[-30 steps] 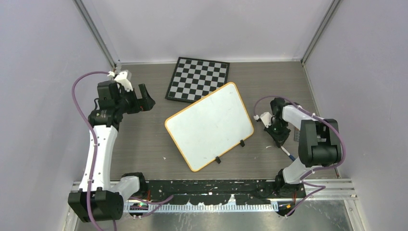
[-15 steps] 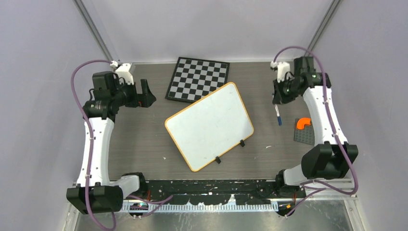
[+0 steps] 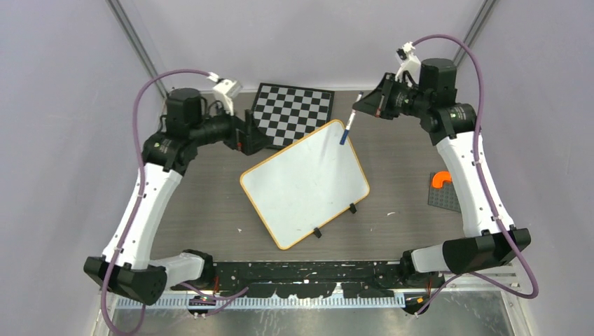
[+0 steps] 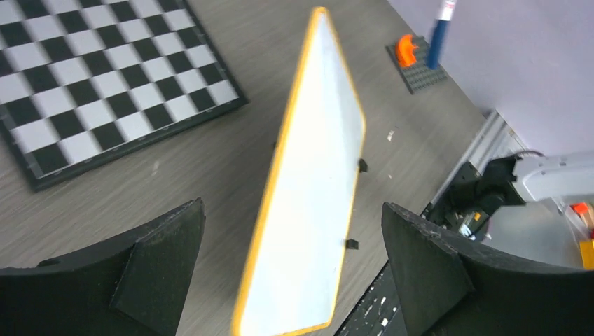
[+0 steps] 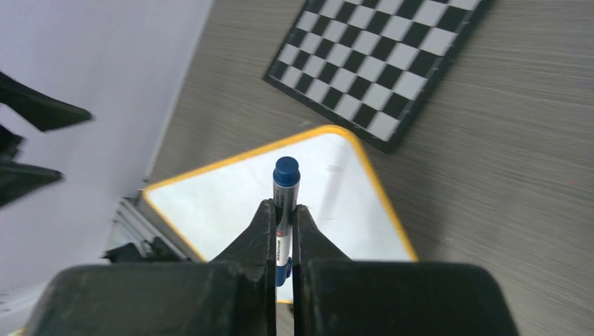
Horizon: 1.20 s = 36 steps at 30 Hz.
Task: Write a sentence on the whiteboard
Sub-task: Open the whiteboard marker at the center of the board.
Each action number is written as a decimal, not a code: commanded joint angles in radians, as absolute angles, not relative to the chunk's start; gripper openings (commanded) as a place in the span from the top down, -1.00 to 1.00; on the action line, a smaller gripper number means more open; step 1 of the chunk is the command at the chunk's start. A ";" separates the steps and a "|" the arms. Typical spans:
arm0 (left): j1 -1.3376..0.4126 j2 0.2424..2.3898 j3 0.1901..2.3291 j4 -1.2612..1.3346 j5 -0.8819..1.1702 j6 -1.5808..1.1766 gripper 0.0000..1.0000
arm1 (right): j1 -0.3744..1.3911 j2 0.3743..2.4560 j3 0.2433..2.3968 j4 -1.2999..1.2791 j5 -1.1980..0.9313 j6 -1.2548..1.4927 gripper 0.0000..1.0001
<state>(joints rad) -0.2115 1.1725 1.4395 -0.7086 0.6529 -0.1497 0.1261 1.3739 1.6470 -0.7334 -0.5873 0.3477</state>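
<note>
Pinching a blue-capped marker [image 3: 346, 131] cap-down, the right tool [image 3: 362, 105] hangs over the far corner of the whiteboard [image 3: 305, 183]. The board lies askew mid-way across the table [image 3: 210, 203], long axis running near-left to far-right. The left tool [image 3: 253, 138], spread wide and empty, hovers beside the chessboard [image 3: 288, 115].

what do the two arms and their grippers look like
The left arm and right arm have white tapered links between rounded black joint housings, on black bases. A purple cable loops from each wrist down along the arm. Each wrist carries a small white mount. The left gripper and right gripper have matte black wedge-shaped fingers.
</note>
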 commanded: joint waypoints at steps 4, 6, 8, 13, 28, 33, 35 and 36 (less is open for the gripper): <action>-0.463 1.300 1.527 -0.572 0.526 -0.234 -0.84 | 0.217 1.374 1.621 -0.568 -0.465 0.663 0.99; -0.495 1.338 1.543 -0.562 0.502 -0.251 -0.79 | 0.224 1.363 1.597 -0.567 -0.442 0.716 0.99; -0.540 1.373 1.574 -0.568 0.469 -0.227 -0.76 | 0.229 1.353 1.579 -0.566 -0.430 0.745 1.00; -0.662 1.454 1.649 -0.588 0.402 -0.150 -0.72 | 0.233 1.356 1.561 -0.539 -0.447 0.795 1.00; -0.730 1.556 1.741 -0.585 0.353 -0.145 -0.19 | 0.278 1.338 1.516 -0.437 -0.575 0.876 0.99; -0.724 1.551 1.729 -0.586 0.341 -0.156 0.64 | 0.283 1.328 1.494 -0.409 -0.625 0.858 0.98; -0.715 1.535 1.717 -0.599 0.393 -0.119 0.98 | 0.283 1.324 1.481 -0.400 -0.672 0.823 0.52; -0.711 1.528 1.718 -0.622 0.426 -0.065 1.00 | 0.283 1.325 1.480 -0.414 -0.714 0.800 0.22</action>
